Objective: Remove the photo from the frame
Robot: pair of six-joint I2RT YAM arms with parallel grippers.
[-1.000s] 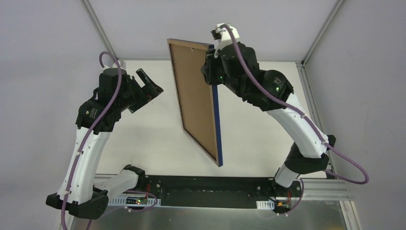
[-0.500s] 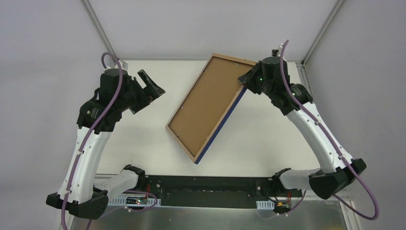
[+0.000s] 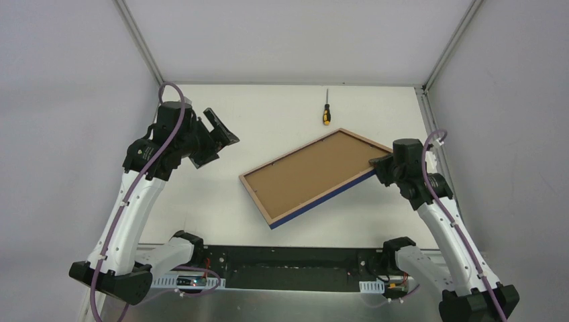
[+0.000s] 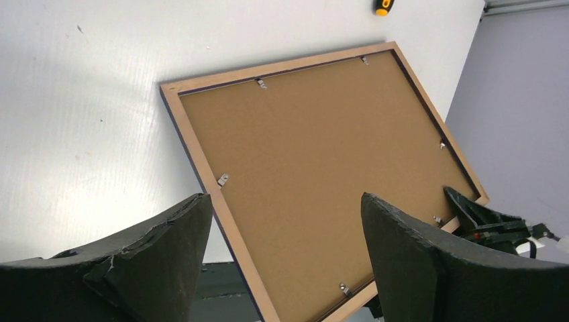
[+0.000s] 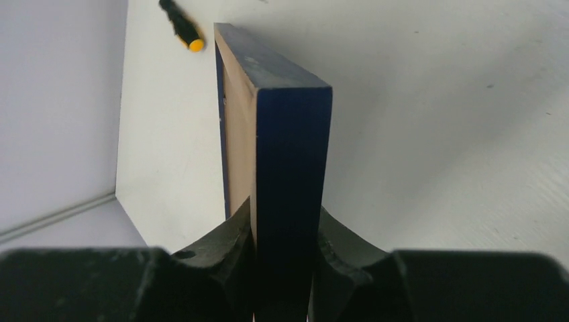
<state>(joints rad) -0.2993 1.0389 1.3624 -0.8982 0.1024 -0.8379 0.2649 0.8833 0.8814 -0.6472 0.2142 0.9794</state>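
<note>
The frame [image 3: 315, 176] sits over the middle of the table [image 3: 268, 107] with its back up, showing the brown backing board [image 4: 322, 174], the light wood rim and a dark-blue side along its near edge. The right end effector [image 5: 287, 255] is clamped on the frame's right-hand end, one finger on each face. The left end effector [image 3: 225, 129] hangs with its fingers spread wide and nothing between them, to the left of the frame, and a screwdriver [image 3: 326, 113] lies on the table beyond the frame's far edge.
</note>
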